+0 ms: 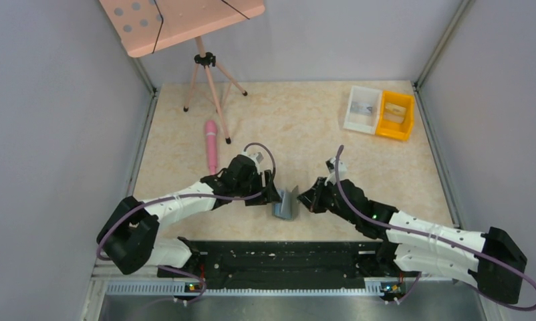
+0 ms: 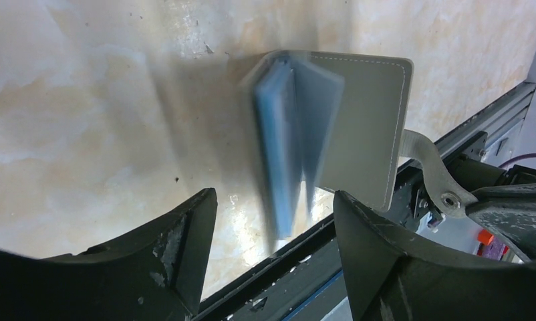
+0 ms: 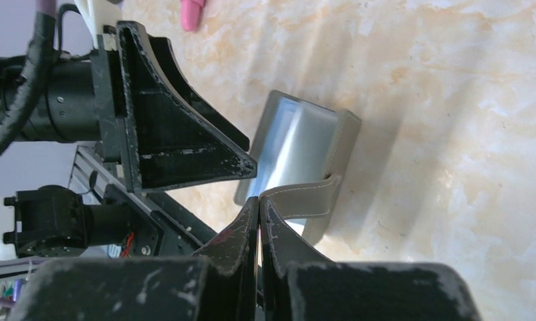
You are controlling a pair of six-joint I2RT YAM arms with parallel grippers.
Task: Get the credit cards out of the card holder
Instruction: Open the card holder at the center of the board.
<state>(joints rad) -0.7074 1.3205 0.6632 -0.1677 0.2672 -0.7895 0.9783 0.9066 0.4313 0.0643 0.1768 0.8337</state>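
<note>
Beige marble-patterned bench (image 1: 305, 127) fills a grey-walled cell. Near its front edge, between the two arms, stands the small flat grey card holder (image 1: 285, 204) with pale blue inner panels. It rests on edge, partly spread like a book, and in the left wrist view its inner leaves are blurred.

The left claw (image 2: 273, 200) is released, its black fingers (image 2: 185, 234) set wide apart with the card holder just ahead of the gap. Whether either finger touches it cannot be told. The right claw (image 3: 258, 204) is clenched on a thin grey strap (image 3: 302, 194) that comes off the card holder's outer cover.

Beyond the left arm a pink cylindrical stick (image 1: 212, 144) lies on the bench. It is beside a pink-legged tripod (image 1: 208, 73) that carries a pink perforated board (image 1: 185, 20). At the far right corner a white plastic bin (image 1: 362, 108) and a yellow plastic bin (image 1: 395, 115) sit side by side.
</note>
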